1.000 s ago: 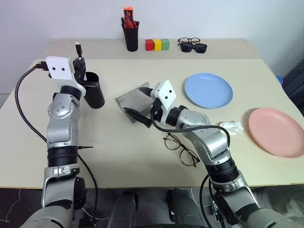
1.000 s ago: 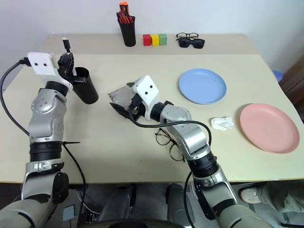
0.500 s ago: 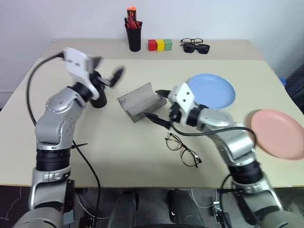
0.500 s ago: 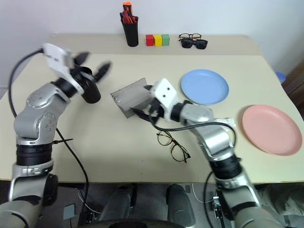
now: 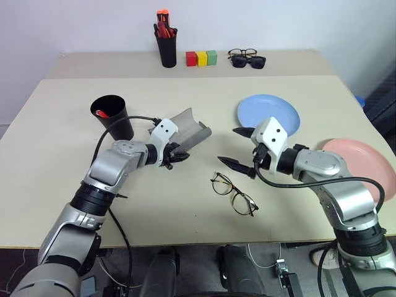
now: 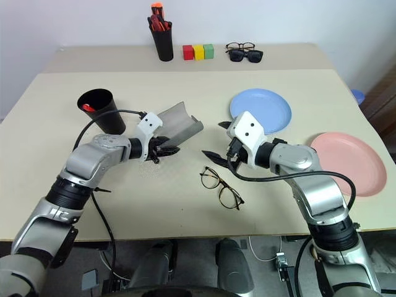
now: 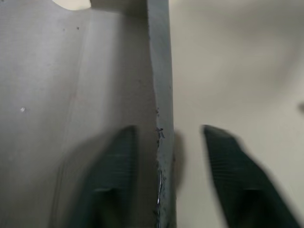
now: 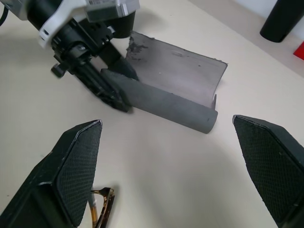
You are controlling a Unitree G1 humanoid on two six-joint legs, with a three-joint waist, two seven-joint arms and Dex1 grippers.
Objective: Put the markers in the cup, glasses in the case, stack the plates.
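Grey case (image 5: 187, 127) wall sits between the left pincer (image 5: 177, 156) fingers.

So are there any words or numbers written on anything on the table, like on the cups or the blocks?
No text can be read anywhere.
The black cup: plain.
The grey glasses case: no label.
The red, yellow and green blocks: no letters or numbers to be seen.
The pen cup with red-orange markers: any print on it is too small to tell.
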